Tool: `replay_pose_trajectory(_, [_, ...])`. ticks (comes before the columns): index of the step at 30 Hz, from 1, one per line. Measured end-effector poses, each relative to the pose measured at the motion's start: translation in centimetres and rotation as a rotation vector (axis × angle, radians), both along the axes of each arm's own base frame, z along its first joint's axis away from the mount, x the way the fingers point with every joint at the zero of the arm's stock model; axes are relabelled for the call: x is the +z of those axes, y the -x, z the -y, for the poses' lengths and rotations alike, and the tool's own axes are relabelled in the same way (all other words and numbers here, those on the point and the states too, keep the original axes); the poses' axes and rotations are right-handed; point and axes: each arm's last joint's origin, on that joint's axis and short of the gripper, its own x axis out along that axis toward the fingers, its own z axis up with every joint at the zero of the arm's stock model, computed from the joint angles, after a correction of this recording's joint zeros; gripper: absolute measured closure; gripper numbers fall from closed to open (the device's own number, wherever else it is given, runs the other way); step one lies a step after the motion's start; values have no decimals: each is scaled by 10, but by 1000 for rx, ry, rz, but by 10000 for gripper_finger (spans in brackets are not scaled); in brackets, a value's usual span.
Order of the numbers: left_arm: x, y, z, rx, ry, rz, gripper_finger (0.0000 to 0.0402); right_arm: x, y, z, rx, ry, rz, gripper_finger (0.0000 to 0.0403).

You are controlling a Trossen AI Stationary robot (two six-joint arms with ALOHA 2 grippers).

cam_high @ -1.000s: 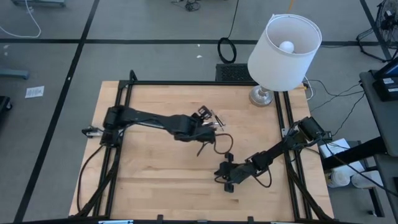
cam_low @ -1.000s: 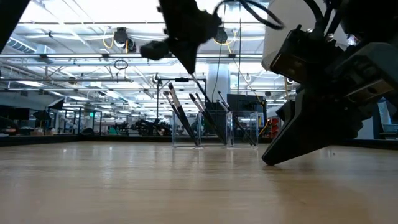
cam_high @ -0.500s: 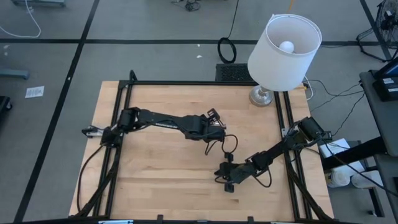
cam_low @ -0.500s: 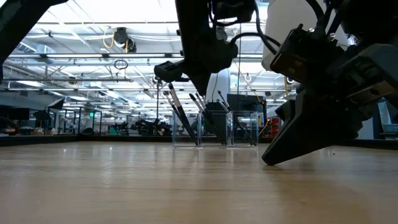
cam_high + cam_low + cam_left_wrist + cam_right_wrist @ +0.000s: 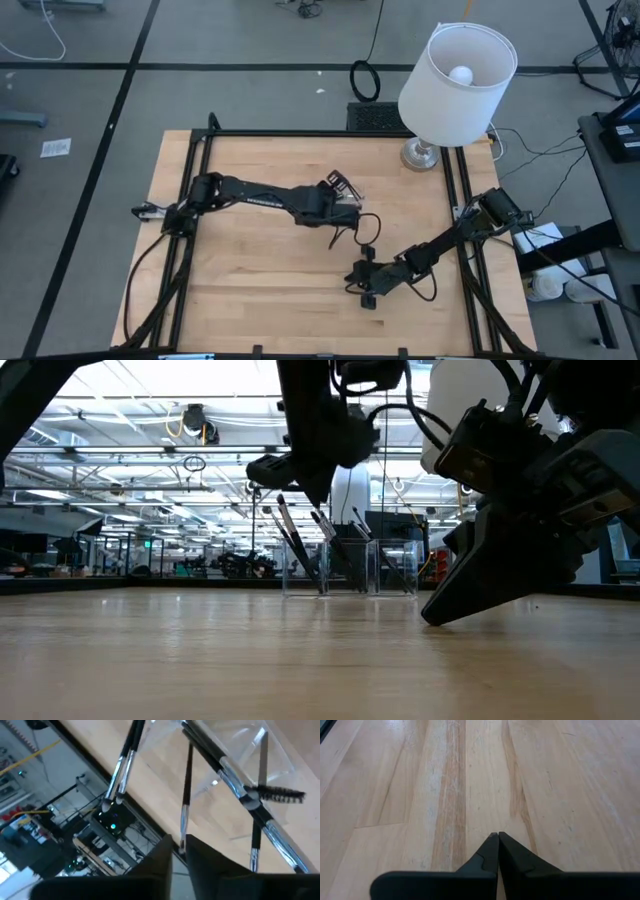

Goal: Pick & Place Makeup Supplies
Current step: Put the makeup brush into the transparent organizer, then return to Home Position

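- Low view: sticks (image 5: 300,545) standing in clear tray (image 5: 395,565), leaning, long axes steeply tilted, tips up.
- Left gripper (image 5: 176,851) above tray, fingers slightly parted around one thin stick (image 5: 185,795).
- Right gripper (image 5: 498,840) clenched, empty, low over table (image 5: 420,780).

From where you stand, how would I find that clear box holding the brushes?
Start at the white lamp on the wooden table, then look towards the table's middle, just beyond the left gripper. The clear box is see-through, with thin dark brushes leaning out.
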Motion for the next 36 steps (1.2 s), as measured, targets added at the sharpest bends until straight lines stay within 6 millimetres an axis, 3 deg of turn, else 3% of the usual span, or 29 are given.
replay_pose_trajectory(7, [26, 10, 12, 14, -23, 99, 279, 0, 0, 0, 0, -3, 5, 403])
replay_pose_trajectory(10, [51, 24, 21, 57, -45, 196, 270, 0, 0, 0, 0, -2, 5, 403])
replay_pose_trajectory(12, [77, 43, 28, 108, -7, 300, 273, 0, 0, 0, 0, -1, 4, 403])
replay_pose_trajectory(17, [145, 110, 40, 320, 349, 585, 322, 0, 1, -1, 9, 9, -1, 403])
replay_pose_trajectory(20, [172, 156, 47, 358, 437, 762, 378, 0, 1, -2, 29, 34, 1, 403])
replay_pose_trajectory(22, [181, 183, 52, 337, 502, 879, 393, 3, 2, -1, 51, 63, 0, 403])
replay_pose_trajectory(25, [185, 218, 51, 324, 600, 1047, 393, 19, 1, 8, 66, 93, 17, 403])
replay_pose_trajectory(29, [173, 252, 43, 293, 710, 1226, 397, 59, 4, 20, 125, 125, 153, 403])
replay_pose_trajectory(36, [126, 270, 23, 294, 791, 1407, 398, 138, 35, 60, 195, 143, 464, 403])
